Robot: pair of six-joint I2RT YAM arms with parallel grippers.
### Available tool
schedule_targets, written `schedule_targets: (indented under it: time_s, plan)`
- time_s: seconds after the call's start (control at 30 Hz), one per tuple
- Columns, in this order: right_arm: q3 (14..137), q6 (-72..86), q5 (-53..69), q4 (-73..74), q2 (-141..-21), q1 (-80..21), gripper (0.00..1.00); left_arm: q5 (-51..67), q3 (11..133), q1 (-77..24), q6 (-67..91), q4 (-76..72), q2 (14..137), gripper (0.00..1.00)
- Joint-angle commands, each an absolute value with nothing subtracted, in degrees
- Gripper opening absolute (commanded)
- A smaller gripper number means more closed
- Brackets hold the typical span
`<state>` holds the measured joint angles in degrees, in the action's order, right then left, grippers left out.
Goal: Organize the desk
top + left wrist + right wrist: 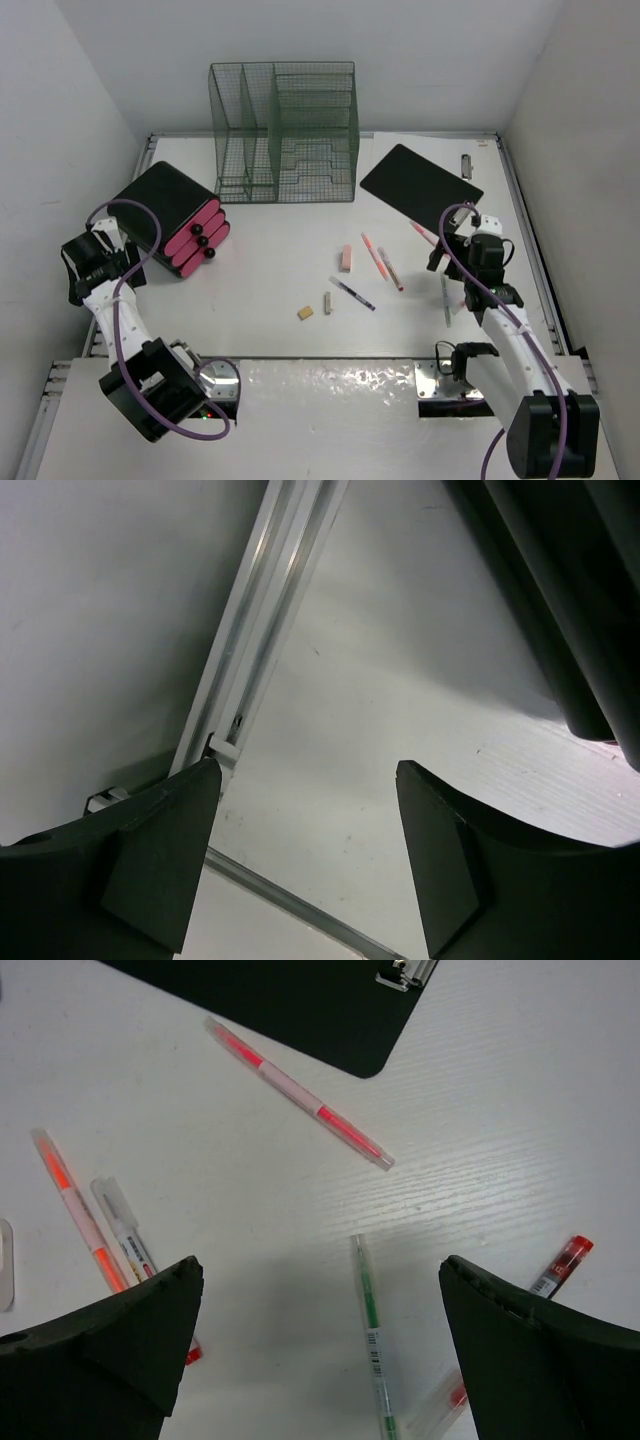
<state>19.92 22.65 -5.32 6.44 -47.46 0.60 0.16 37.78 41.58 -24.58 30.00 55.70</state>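
Counter fills the white-walled enclosure, under both arms. Mesh rack at far edge. Drawer box at left, clipboard at right. Left end effector open, empty, above left rail. Right end effector wide open, empty, over green pen. Other pens scattered mid-counter.

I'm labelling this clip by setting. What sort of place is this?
Probably a robot test cell staged as an office: a white desk enclosed by bare walls, holding a mesh file organizer, a black clipboard and loose pens.
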Motion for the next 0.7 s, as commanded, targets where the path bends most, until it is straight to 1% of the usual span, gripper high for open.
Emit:
schedule_targets:
  time_s: [0.0,0.13,0.27,0.3,0.37,0.43,0.5,0.53,0.57,0.6,0.63,0.67]
  plan:
    - [23.0,22.1,-3.3,4.7,-48.0,0.4,0.98,0.3,41.3,42.2,-25.0,28.4,56.0,0.69]
    - [23.7,21.5,-1.7,4.2,-48.7,0.4,0.99,-4.1,43.4,42.2,-26.8,27.5,56.0,0.69]
    - [24.9,20.7,-0.2,2.8,-50.3,0.4,0.99,-2.2,50.4,42.2,-29.5,29.4,56.9,0.7]
    - [25.4,20.6,1.9,2.9,-50.6,0.4,0.99,-1.0,52.1,42.3,-29.7,29.9,57.5,0.7]
    - [28.2,19.7,3.5,3.2,-52.1,0.4,0.99,1.7,57.1,42.2,-30.5,31.7,58.4,0.7]
    - [32.8,19.2,4.5,3.4,-53.8,-2.7,0.99,7.5,60.5,42.2,-31.3,33.9,59.9,0.7]
    - [36.4,17.8,4.1,2.5,-58.3,-6.0,0.99,14.5,64.9,42.2,-32.2,35.2,61.7,0.7]
    - [40.3,17.0,2.3,1.9,-60.4,-10.7,0.99,16.6,66.0,42.2,-32.3,35.9,62.2,0.7]
    - [42.7,15.0,0.7,2.0,-62.9,-13.3,0.97,19.7,67.7,42.1,-32.3,36.0,62.7,0.71]
    - [45.6,13.9,-0.3,3.1,-68.3,-16.3,0.96,20.6,68.5,42.0,-31.6,35.9,63.7,0.71]
    - [51.4,12.6,-3.6,5.1,-71.0,-22.4,0.95,21.2,69.1,41.9,-31.1,35.6,64.2,0.71]
    - [53.9,9.8,-5.2,5.8,-73.5,-25.4,0.93,21.6,70.1,41.7,-30.8,35.6,65.6,0.71]
